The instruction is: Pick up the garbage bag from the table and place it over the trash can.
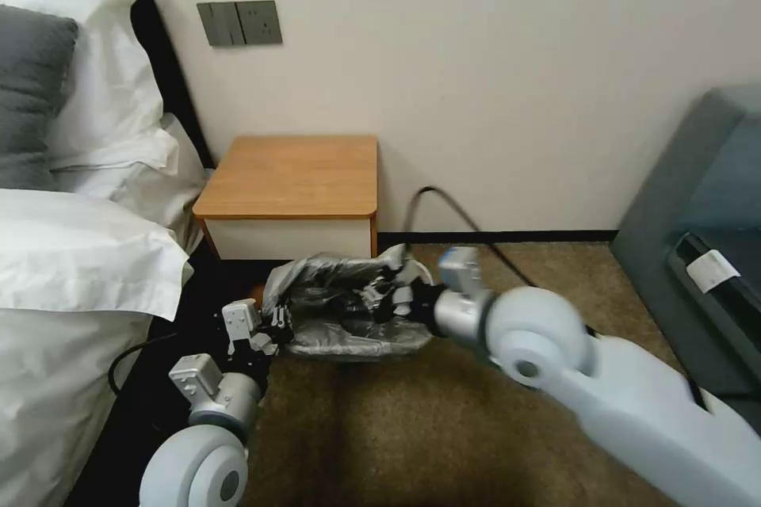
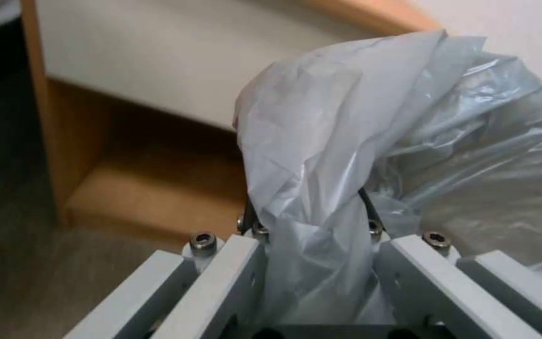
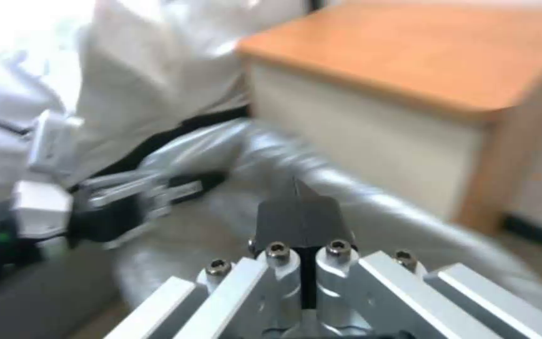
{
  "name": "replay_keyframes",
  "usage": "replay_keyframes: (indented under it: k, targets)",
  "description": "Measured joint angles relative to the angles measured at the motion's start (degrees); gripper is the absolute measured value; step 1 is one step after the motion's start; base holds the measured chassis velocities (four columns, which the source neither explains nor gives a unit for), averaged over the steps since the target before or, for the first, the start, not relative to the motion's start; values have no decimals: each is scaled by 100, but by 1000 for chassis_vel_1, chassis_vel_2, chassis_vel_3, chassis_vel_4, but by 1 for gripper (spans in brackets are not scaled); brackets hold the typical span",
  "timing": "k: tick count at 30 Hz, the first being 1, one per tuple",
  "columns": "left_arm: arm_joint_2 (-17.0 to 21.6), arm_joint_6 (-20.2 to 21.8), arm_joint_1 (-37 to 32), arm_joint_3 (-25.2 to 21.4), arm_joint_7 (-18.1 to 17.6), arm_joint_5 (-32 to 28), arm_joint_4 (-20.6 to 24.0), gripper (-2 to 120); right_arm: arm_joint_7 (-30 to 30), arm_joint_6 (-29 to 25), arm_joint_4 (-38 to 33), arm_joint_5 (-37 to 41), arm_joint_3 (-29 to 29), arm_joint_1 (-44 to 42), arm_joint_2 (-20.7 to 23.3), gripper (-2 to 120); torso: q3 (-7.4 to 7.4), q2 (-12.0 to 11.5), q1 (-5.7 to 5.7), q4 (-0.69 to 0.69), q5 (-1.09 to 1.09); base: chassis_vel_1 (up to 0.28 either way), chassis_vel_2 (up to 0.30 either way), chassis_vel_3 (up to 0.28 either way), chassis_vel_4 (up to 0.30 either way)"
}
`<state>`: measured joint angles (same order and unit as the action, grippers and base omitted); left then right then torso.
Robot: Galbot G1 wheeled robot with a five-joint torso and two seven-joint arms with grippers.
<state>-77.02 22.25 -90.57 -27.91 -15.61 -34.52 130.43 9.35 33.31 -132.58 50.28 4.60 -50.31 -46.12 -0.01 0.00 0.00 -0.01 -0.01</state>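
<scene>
The garbage bag (image 1: 349, 309) hangs spread open on the carpet side of the desk (image 1: 293, 174), just in front of the desk's white drawer front, its grey crinkled plastic held up off the floor; I cannot make out the trash can's rim. My left gripper (image 1: 273, 325) sits at the bag's edge on the side nearer the bed (image 1: 71, 269), below and in front of the desk's bed-side corner. In my left wrist view, a twisted bunch of the garbage bag (image 2: 321, 188) runs down between the jaws of my left gripper (image 2: 312, 221), which are closed onto the plastic, with the desk's low wooden shelf (image 2: 152, 193) just behind. My right gripper (image 1: 379, 303) reaches over the middle of the bag's opening, in front of the desk's wall-side corner. In my right wrist view, the dark pads (image 3: 299, 221) of my right gripper (image 3: 299, 212) are pressed together with no gap between them; the view is blurred, and I cannot tell whether any plastic is caught between the jaws. The same view shows the garbage bag (image 3: 371, 207) running along the front of the desk (image 3: 421, 61), and my left gripper (image 3: 152, 193) farther off at the bag's bed-side edge.
</scene>
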Motion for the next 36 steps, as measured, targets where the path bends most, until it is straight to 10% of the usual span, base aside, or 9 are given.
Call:
replay_keyframes:
  k: [10,16,36]
  targets:
    - [76,503,76,77,-437,-355,-303,7,-917,-1682,-13,-3731,-2702,-3405,-1726,22,0,1,0,-1,2,0,0,0,0]
    - [48,510,133,188,-453,-422,-580,7,-1138,-2614,155,-4837,-3199,-4350,-2739,43,0,1,0,0,0,0,0,0,0]
    - [-3,417,153,549,-448,-271,-1141,7,-1215,-3517,218,-5245,-3433,-5056,-3769,100,0,1,0,1,1,0,0,0,0]
